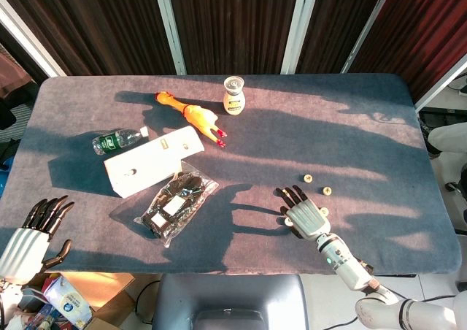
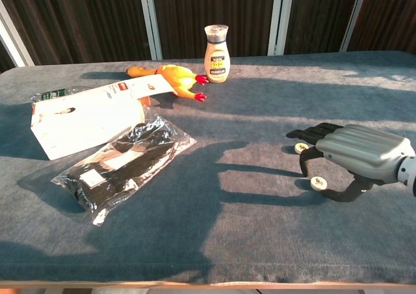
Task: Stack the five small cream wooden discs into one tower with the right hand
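Observation:
My right hand hovers palm down over the small cream discs at the table's front right, fingers spread and holding nothing. In the head view three discs show beside it: one disc beyond the fingertips, a second disc to the right, and a third disc at the hand's edge. The chest view shows the right hand above a disc under the fingertips and another disc lying between fingers and thumb. My left hand hangs off the front left corner, fingers apart and empty.
A sauce jar stands at the back centre, with a rubber chicken to its left. A water bottle, a white box and a plastic bag of black items lie on the left half.

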Robot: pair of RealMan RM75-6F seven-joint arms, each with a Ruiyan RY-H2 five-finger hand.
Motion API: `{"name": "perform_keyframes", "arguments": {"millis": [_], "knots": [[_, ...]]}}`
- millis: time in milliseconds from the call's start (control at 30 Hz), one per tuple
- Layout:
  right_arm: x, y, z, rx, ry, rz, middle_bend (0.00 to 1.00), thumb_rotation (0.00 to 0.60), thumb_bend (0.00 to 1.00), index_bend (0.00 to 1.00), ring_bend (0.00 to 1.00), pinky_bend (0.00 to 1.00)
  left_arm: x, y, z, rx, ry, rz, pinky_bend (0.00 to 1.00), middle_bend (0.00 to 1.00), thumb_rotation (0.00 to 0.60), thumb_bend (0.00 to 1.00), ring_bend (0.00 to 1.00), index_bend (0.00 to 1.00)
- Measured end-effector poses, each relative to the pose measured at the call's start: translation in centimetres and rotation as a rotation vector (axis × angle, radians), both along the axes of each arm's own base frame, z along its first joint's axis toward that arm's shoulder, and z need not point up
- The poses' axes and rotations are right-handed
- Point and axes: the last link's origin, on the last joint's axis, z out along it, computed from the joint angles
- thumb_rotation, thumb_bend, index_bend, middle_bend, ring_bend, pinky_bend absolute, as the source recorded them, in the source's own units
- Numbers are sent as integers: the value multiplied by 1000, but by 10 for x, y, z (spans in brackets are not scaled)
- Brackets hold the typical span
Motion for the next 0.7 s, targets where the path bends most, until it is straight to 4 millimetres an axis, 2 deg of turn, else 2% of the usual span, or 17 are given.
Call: {"name": "perform_keyframes", "arguments": {"millis": [700], "knots": [[3, 2, 2, -18, -19, 16, 25, 600, 465, 636, 0, 0, 0, 0, 1, 1, -3, -2, 25, 0, 600, 478, 0, 0]]}}
